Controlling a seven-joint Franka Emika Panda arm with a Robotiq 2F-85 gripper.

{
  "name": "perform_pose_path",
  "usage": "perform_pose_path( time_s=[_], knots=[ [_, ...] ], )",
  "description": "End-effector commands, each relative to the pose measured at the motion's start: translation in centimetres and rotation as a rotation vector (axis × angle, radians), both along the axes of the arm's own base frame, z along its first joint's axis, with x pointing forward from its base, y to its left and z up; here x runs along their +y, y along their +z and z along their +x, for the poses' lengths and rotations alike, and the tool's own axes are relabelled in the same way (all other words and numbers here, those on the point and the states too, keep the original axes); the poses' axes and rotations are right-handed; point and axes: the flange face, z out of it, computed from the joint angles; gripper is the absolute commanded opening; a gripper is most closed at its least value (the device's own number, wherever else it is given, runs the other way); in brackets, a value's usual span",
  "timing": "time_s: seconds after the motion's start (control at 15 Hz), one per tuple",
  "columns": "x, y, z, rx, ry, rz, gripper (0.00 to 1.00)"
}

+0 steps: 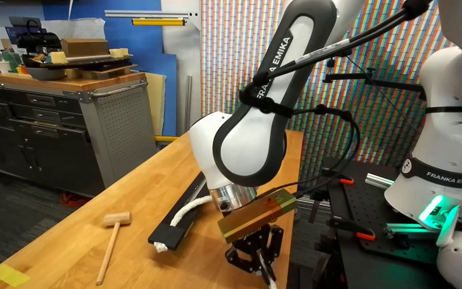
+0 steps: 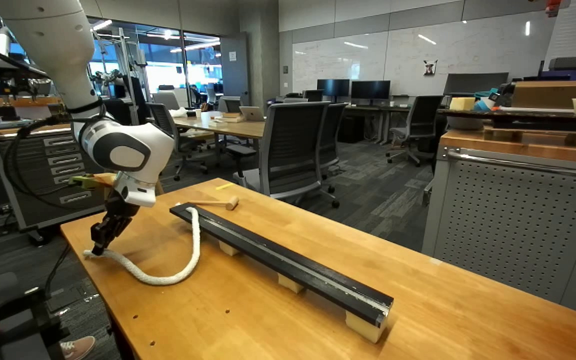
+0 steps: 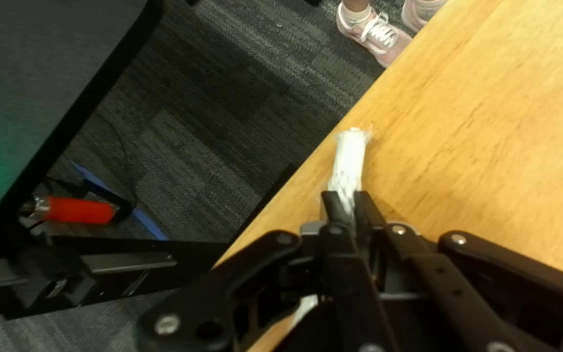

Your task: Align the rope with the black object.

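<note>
The white rope (image 2: 168,279) curves over the table in a wide bend. One stretch crosses the near end of the black bar (image 2: 278,256); a frayed rope tip (image 1: 160,247) pokes out at that bar end in an exterior view, and the part between is hidden. The bar is long, straight and raised on pale blocks, with a light line along its top. My gripper (image 2: 99,248) is low at the table's edge, apart from the bar, shut on the rope close to its free end. In the wrist view the rope end (image 3: 351,156) sticks out past the fingertips (image 3: 346,201).
A small wooden mallet (image 1: 117,218) lies beside the bar; it also shows in an exterior view (image 2: 232,202). Pale blocks (image 2: 365,326) support the bar. Yellow tape (image 1: 10,275) is on the table (image 2: 268,325). A person's shoe (image 3: 374,36) is beside the table edge.
</note>
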Motion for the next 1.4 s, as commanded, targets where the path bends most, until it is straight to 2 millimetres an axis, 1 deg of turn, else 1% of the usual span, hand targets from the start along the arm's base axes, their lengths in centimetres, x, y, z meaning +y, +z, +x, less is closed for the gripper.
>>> perform_pose_path(
  time_s=[0.0,0.2,0.33,0.53,0.73,0.87,1.07,1.2,1.33],
  knots=[
    [-2.7,3.4,-1.1,0.007,-0.014,-0.149,0.03],
    [-5.1,5.2,-1.4,0.029,-0.026,-0.310,0.03],
    [-5.9,6.4,-1.3,0.062,-0.021,-0.421,0.03],
    [-6.9,7.9,-1.9,0.140,0.016,-0.575,0.03],
    [-7.6,8.9,-2.5,0.261,0.109,-0.684,0.03],
    [-7.9,9.4,-2.7,0.324,0.164,-0.724,0.03],
    [-8.2,10.6,-2.1,0.339,0.207,-0.780,0.03],
    [-8.3,11.3,-1.1,0.290,0.228,-0.829,0.03],
    [-8.8,11.6,-0.1,0.236,0.247,-0.883,0.03]
  ],
)
